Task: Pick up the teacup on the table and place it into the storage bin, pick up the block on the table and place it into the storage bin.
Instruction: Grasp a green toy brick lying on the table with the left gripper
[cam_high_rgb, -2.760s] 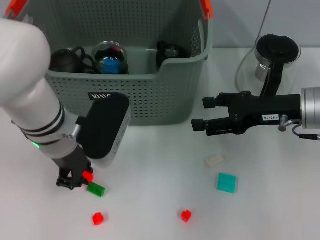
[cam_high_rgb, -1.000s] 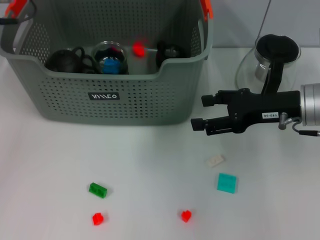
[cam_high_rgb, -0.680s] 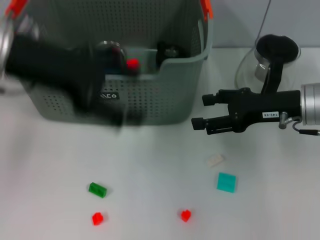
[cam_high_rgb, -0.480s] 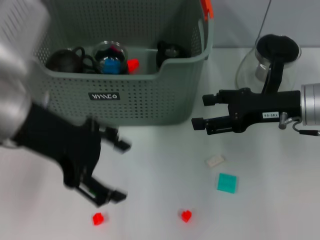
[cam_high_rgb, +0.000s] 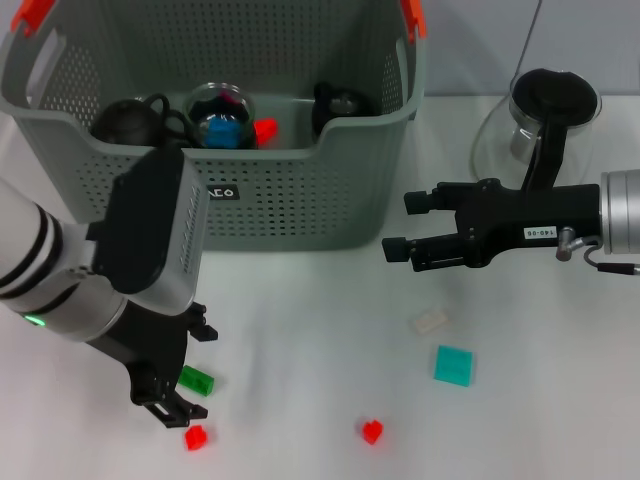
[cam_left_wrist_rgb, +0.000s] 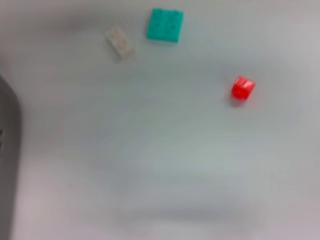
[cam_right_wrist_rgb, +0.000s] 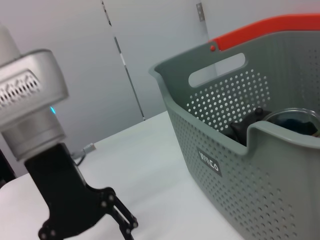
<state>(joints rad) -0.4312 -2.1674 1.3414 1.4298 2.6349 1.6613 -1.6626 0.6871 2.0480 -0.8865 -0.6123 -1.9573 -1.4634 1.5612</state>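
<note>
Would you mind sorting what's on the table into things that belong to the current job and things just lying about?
Part of the job:
- storage bin
- green block, at the open left hand
- two red blocks
- white block
- teal block

Just lying about:
- glass teapot behind the open right hand

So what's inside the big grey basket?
Inside the storage bin are a red block, a glass cup with something blue in it, and two dark teacups. The bin's front wall hides its floor.
</note>
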